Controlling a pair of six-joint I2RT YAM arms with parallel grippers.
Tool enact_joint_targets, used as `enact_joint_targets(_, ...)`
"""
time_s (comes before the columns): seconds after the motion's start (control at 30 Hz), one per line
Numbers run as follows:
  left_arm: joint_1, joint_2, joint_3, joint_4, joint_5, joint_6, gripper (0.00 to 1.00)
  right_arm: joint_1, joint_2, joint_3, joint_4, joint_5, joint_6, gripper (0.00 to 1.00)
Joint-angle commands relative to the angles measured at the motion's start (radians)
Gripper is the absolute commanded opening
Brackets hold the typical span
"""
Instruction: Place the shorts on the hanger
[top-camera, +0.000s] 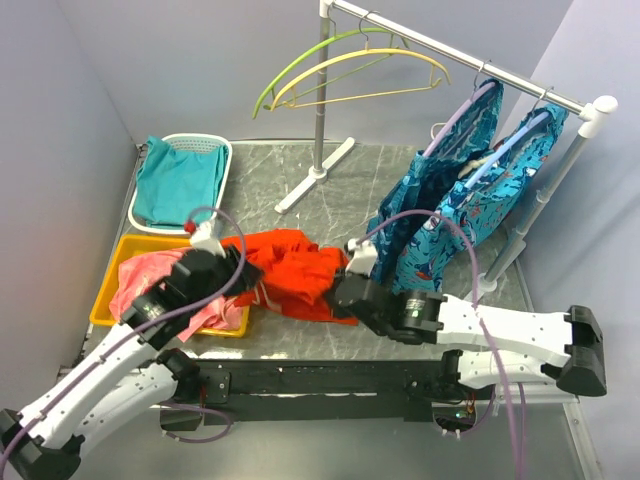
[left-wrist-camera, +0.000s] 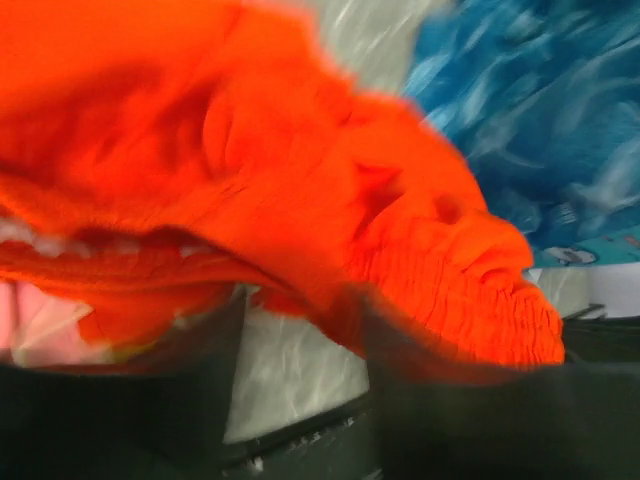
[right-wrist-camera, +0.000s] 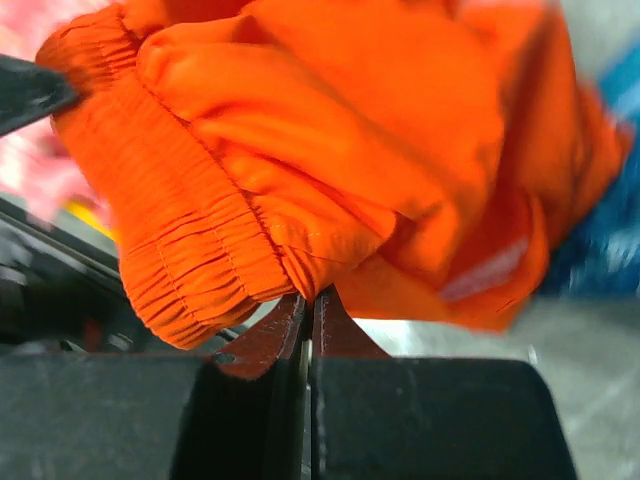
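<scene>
Centre of the overhead view: the shorts (top-camera: 295, 268) are held up bunched above the counter (top-camera: 400, 170), stretched between both arms. The right gripper (right-wrist-camera: 307, 305) has its jaws pressed together on a thin fold at the shorts' edge, with the gathered waistband bulging up and to the left. The left gripper (left-wrist-camera: 302, 325) shows jaws spread, bare counter between them and orange fabric draped across their tips. Upper centre, the hanger (top-camera: 330, 64) hangs from the rail (top-camera: 450, 50), well apart from the shorts.
</scene>
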Motion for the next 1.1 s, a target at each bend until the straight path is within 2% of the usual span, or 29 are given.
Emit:
enact_joint_targets(0.0, 0.008, -0.099, -0.113, 0.058, 0.054, -0.079, 0.69, 0.022, 0.043, -0.074, 0.081, -0.050, 0.157, 0.01)
enact_joint_targets(0.07, 0.008, -0.135, -0.102, -0.024, -0.007, -0.122, 0.80, 0.041, 0.074, -0.077, 0.059, -0.016, 0.186, 0.02)
enact_joint_targets(0.1, 0.008, -0.141, -0.093, -0.061, -0.082, -0.137, 0.83, 0.041, 0.089, -0.081, 0.054, -0.016, 0.203, 0.02)
enact_joint_targets(0.13, 0.006, -0.145, -0.079, -0.149, -0.131, -0.183, 0.84, 0.041, 0.094, -0.083, 0.042, 0.002, 0.210, 0.02)
enact_joint_targets(0.23, 0.006, -0.148, -0.039, -0.259, -0.260, -0.271, 0.82, 0.041, 0.083, -0.083, -0.019, 0.047, 0.240, 0.03)
enact_joint_targets(0.27, 0.006, -0.148, -0.027, -0.270, -0.272, -0.277, 0.75, 0.041, 0.077, -0.078, -0.045, 0.084, 0.263, 0.03)
enact_joint_targets(0.4, 0.006, -0.106, 0.022, -0.342, -0.354, -0.325, 0.63, 0.038, 0.022, -0.069, -0.169, 0.154, 0.312, 0.02)
enact_joint_targets(0.43, 0.006, -0.075, 0.028, -0.356, -0.370, -0.347, 0.61, 0.038, 0.010, -0.068, -0.176, 0.161, 0.314, 0.02)
enact_joint_targets(0.6, 0.008, -0.038, 0.027, -0.439, -0.458, -0.427, 0.40, 0.035, -0.018, -0.074, -0.177, 0.167, 0.306, 0.02)
enact_joint_targets(0.63, 0.006, -0.046, 0.024, -0.445, -0.460, -0.458, 0.32, 0.035, -0.018, -0.074, -0.179, 0.165, 0.308, 0.02)
enact_joint_targets(0.67, 0.008, -0.052, 0.013, -0.449, -0.457, -0.472, 0.28, 0.035, -0.018, -0.072, -0.179, 0.167, 0.308, 0.02)
enact_joint_targets(0.73, 0.006, -0.069, 0.002, -0.485, -0.463, -0.539, 0.24, 0.033, -0.022, -0.068, -0.180, 0.170, 0.303, 0.02)
enact_joint_targets(0.87, 0.006, -0.098, -0.053, -0.534, -0.475, -0.645, 0.25, 0.032, -0.025, -0.039, -0.185, 0.174, 0.276, 0.02)
enact_joint_targets(1.07, 0.006, -0.076, -0.140, -0.466, -0.458, -0.710, 0.23, 0.024, -0.030, -0.011, -0.190, 0.181, 0.247, 0.03)
